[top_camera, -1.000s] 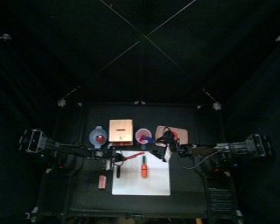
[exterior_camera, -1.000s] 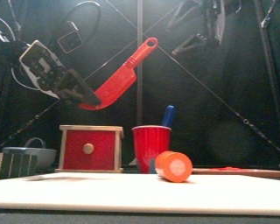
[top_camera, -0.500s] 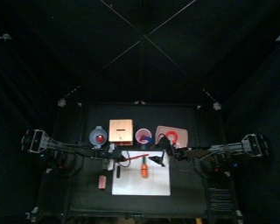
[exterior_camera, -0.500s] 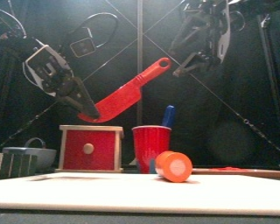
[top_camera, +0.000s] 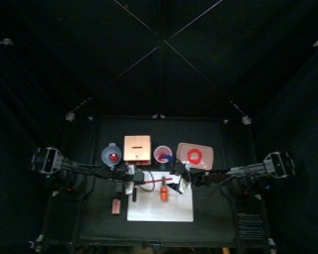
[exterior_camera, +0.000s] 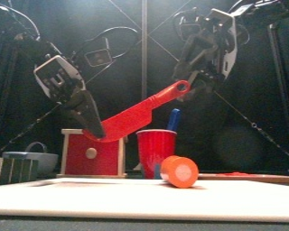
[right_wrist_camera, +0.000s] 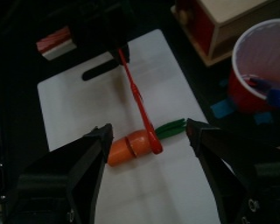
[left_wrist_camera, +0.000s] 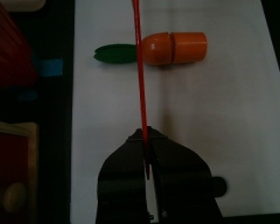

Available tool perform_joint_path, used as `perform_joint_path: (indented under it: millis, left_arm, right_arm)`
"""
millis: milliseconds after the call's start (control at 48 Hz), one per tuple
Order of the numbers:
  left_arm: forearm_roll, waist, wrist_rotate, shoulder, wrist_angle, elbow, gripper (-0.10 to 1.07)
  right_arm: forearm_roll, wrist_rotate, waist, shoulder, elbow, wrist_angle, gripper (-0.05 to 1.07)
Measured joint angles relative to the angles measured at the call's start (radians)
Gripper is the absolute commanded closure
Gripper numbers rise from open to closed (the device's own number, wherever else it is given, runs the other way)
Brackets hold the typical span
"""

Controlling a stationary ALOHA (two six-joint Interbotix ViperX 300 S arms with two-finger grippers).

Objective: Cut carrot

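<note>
Black table [top_camera: 88, 213] is bearing a white cutting board [left_wrist_camera: 241, 131] with the carrot [left_wrist_camera: 175, 48] lying on it; a red cup [exterior_camera: 157, 149] is holding a blue stick [exterior_camera: 173, 119]. Left gripper [left_wrist_camera: 149, 149] is clamping a red knife [exterior_camera: 141, 110]; right gripper [right_wrist_camera: 149, 140] is hanging spread wide, holding nothing.

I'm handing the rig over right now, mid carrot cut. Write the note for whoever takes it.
Left gripper: shut on the red knife, blade slanting up over the white board, crosswise to the carrot.
Right gripper: open, empty, hovering above the board over the carrot.
Carrot: lies whole on the board, green tip on one end, nothing holding it.
Behind the board: red cup, wooden block.
Done: knife picked up and aimed.
Left: take the knife's handle with the right fingers, probably, then bring the blade down through the carrot.
</note>
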Motion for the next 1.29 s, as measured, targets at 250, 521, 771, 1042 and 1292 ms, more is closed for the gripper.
perform_joint_path:
  millis: [250, 521, 771, 1042, 1292]
  left_arm:
    - [-0.002, 0.0, -0.002, 0.011, 0.003, 0.0, 0.72]
    - [-0.003, -0.008, -0.002, 0.046, 0.052, -0.018, 0.72]
    - [-0.003, -0.008, 0.0, 0.067, 0.1, -0.038, 0.72]
    - [-0.003, -0.008, 0.0, 0.067, 0.101, -0.043, 0.72]
    - [-0.002, -0.008, 0.0, 0.069, 0.1, -0.046, 0.72]
  right_arm:
    - [-0.003, 0.0, 0.0, 0.009, -0.023, 0.038, 0.05]
    - [0.0, 0.0, 0.0, 0.046, -0.038, 0.046, 0.05]
    - [0.017, 0.0, -0.002, 0.058, -0.054, 0.075, 0.06]
    - [0.1, -0.002, -0.009, 0.055, -0.06, 0.107, 0.06]
    - [0.121, -0.008, -0.009, 0.038, -0.084, 0.163, 0.06]
